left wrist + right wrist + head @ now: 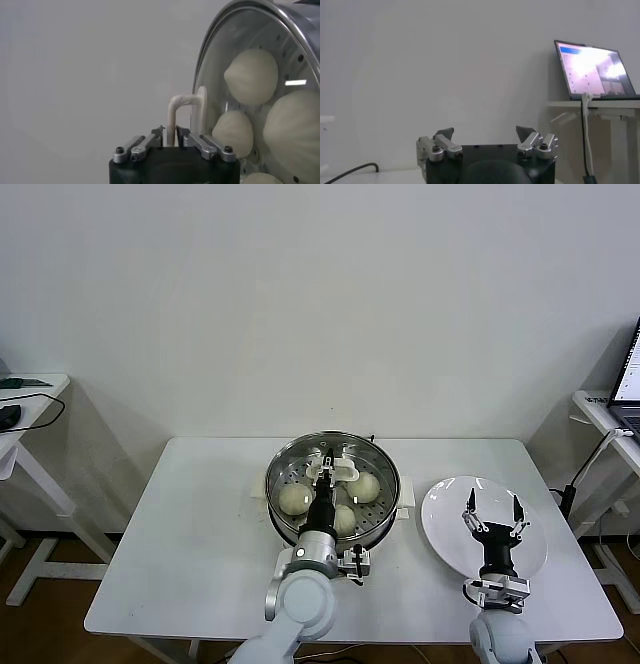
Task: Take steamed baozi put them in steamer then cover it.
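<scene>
White table [200, 534], shiny round steamer [285, 464]

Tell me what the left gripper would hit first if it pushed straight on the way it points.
The left gripper already has the lid handle between its jaws, so the glass lid on the steamer comes first. The buns lie beneath that glass. How close the jaws sit is unclear.

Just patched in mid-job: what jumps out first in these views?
The steamer at table centre, a clear lid over it and baozi visible through the glass. The left claw sits at the lid's white handle, fingers either side of it. The right claw hangs open over the white plate, holding nothing.
</scene>
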{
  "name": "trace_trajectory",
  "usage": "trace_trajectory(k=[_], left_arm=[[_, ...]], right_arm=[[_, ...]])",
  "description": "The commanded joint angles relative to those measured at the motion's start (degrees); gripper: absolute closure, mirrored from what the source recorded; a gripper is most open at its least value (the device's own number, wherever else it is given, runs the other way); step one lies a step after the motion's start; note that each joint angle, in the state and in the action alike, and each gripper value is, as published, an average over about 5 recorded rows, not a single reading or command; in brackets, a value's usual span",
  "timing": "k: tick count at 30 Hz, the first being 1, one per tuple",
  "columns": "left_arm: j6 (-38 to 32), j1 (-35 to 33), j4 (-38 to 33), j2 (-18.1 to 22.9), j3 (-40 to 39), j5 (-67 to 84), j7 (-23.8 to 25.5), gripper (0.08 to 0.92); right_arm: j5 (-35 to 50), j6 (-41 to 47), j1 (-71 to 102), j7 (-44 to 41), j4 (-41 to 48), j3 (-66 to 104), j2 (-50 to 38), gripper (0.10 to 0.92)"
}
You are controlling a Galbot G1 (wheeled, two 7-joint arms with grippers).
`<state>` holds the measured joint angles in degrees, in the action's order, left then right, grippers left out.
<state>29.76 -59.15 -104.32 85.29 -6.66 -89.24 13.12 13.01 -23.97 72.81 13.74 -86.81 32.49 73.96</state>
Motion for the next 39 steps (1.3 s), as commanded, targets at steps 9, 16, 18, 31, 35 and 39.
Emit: trace_trajectory(k=[9, 16, 18, 31, 35, 39], left_arm=[[0.38, -8.63, -18.55, -8.92, 2.08, 3.89, 0.40, 0.307], [-0.82, -16.80, -26.96, -14.27, 11.66, 18.03, -4.62, 0.181], [-3.78, -19.34, -27.88, -14.19, 17.47, 30.52, -9.83, 0.178], [-40.40, -23.42, -5.69, -10.40, 41.69, 87.30, -17.85, 0.177], [-43.67, -24.77, -2.92, -10.26, 41.84, 87.16, -15.85, 0.177], [-45.39, -24.85, -1.34, -9.64, 41.40, 86.48, -15.28, 0.177]], right_arm=[[-0.88, 0.92, -0.52, 0.18, -0.55, -0.52, -0.28, 0.203], [1.77, 5.08, 1.25, -0.35, -3.91, -1.30, -2.06, 0.203], [4.20, 5.72, 2.35, -1.91, -5.23, -1.27, -2.47, 0.203], [7.13, 5.58, 6.02, -2.93, -6.90, -1.02, -1.96, 0.203], [6.66, 5.43, 6.63, -2.61, -6.71, -0.91, -1.51, 0.203], [6.55, 5.69, 7.13, -2.64, -7.14, -0.69, -1.41, 0.203]])
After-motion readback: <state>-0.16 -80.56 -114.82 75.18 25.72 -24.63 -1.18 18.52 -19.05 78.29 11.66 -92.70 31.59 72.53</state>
